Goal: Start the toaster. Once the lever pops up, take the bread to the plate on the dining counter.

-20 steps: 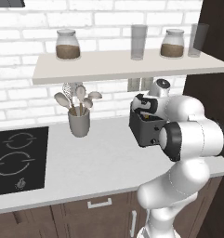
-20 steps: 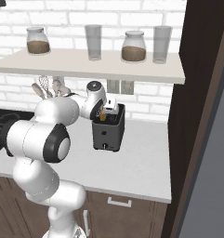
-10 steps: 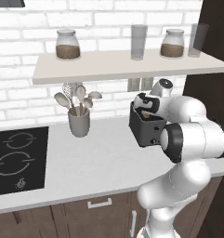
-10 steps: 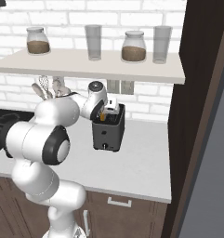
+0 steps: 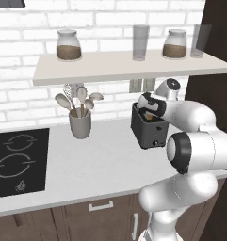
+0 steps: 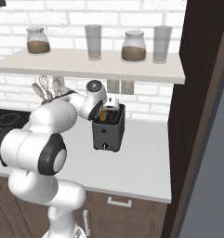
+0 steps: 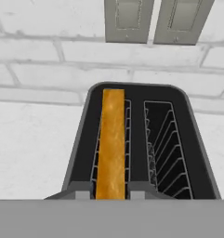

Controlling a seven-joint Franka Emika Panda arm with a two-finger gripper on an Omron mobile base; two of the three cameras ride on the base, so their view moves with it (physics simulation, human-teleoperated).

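Observation:
The dark grey toaster [image 5: 150,131] [image 6: 108,132] [image 7: 136,139] stands on the pale worktop against the brick wall. The golden-brown bread [image 7: 111,139] stands on edge in the left slot, and the right slot is empty. My gripper [image 7: 111,190] [image 5: 150,109] [image 6: 106,109] hangs right over the toaster's top. Its fingertips [image 7: 81,188] press on both faces of the slice's near end, so it is shut on the bread. A bit of orange bread [image 6: 102,114] shows under the hand. The plate and the dining counter are out of view.
A grey utensil pot [image 5: 80,123] stands left of the toaster, with a black hob [image 5: 18,160] further left. A shelf [image 5: 124,66] with jars and glasses hangs low above the toaster. Two wall sockets [image 7: 150,21] sit behind it. A tall dark cabinet [image 6: 201,116] bounds the right.

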